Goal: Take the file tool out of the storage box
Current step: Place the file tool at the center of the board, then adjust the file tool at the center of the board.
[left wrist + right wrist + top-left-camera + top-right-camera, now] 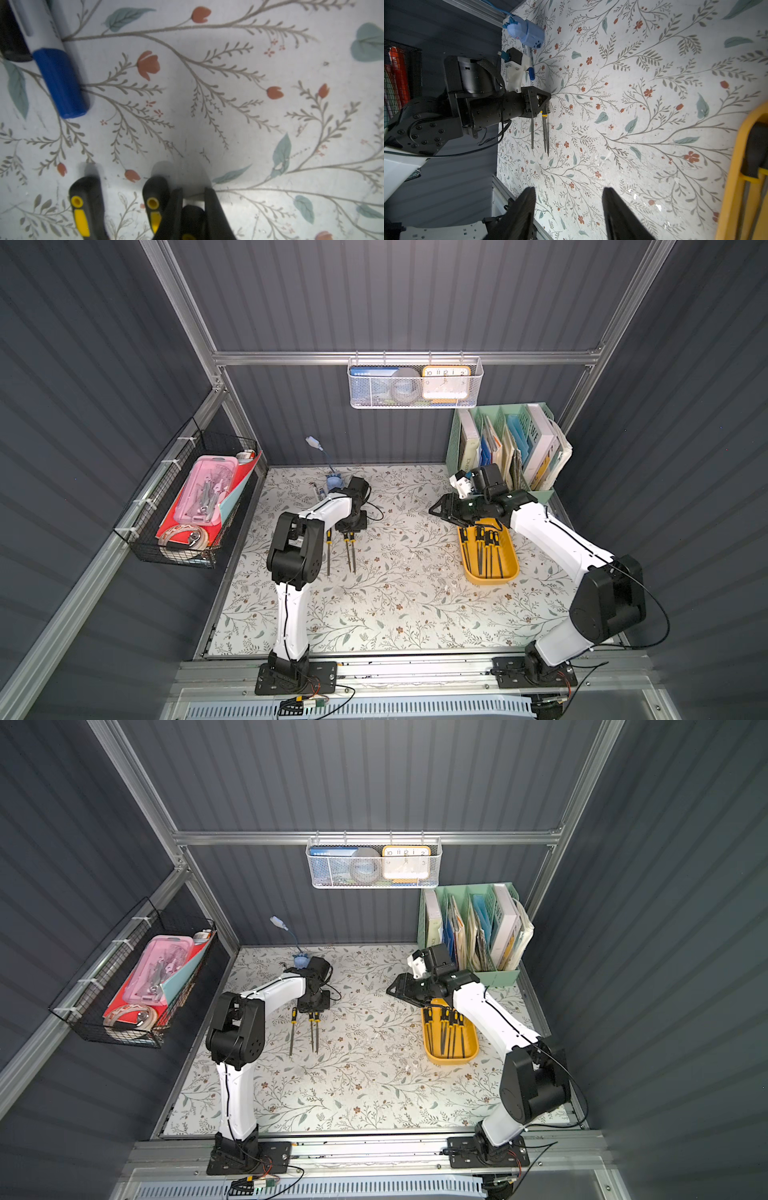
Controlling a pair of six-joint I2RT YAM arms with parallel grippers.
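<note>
The storage box (490,581) is a mustard-yellow tray at the table's right, seen in both top views (451,1061), and its rim shows in the right wrist view (733,166). Several file tools (484,547) with black-and-yellow handles lie in it. Three more file tools lie on the table at left (328,551). My left gripper (351,529) is down at their handle ends. In its wrist view it (193,190) is shut on the black handle (192,216) of one file. My right gripper (434,510) hovers open and holding nothing over the table, just left of the box's far end (569,190).
A blue marker (60,83) and a blue figurine (333,481) lie behind the left gripper. A mint-green organiser (507,448) with books stands at the back right. A black wire basket holding a pink case (205,489) hangs on the left wall, and a white mesh basket (415,383) on the back rail.
</note>
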